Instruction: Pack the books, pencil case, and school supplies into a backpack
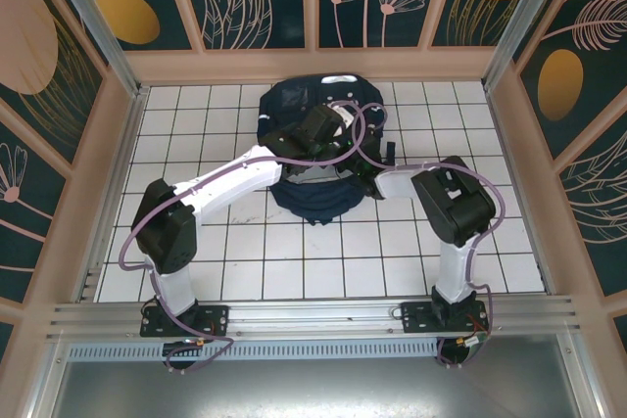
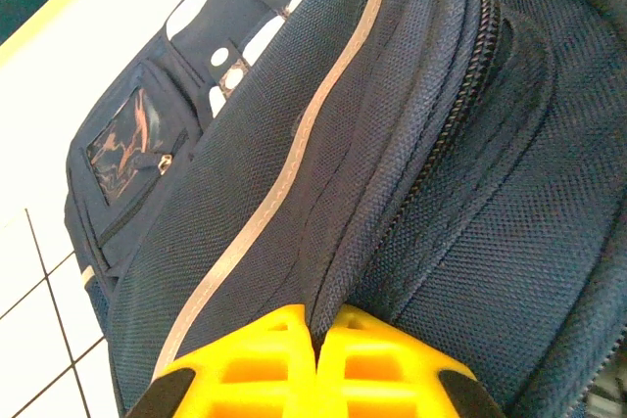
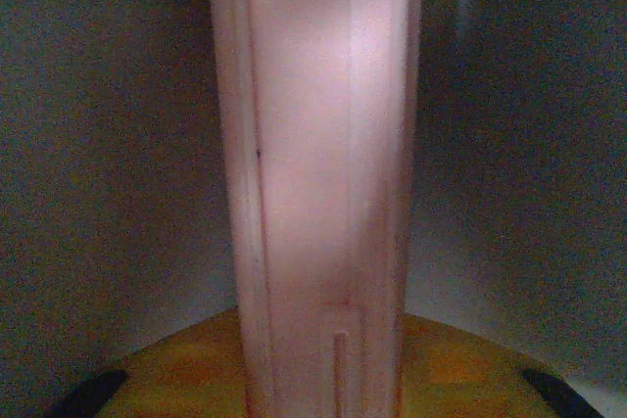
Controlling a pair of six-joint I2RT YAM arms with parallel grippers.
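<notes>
Clearly at the far middle of the white tiled table (image 1: pixel 196 242): the backpack (image 1: pixel 313 205). Pinched on a fold of its navy fabric with the left pincer (image 2: pixel 315 325), nearly closed. Clamped upright in the right pincer (image 3: pixel 323 340), amid darkness: a pale pink flat thing (image 3: pixel 313 144).

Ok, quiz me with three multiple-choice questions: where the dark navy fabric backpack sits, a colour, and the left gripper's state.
1. Where on the white tiled table is the large dark navy fabric backpack? A. near left corner B. far middle C. right edge
2. What colour are the fingers of the left gripper? A. red B. green C. yellow
3. The left gripper is: A. shut on a backpack fold B. wide open C. holding a bottle
Answers: B, it lies centred toward the far edge; C, both show yellow; A, fabric is pinched between them.
</notes>
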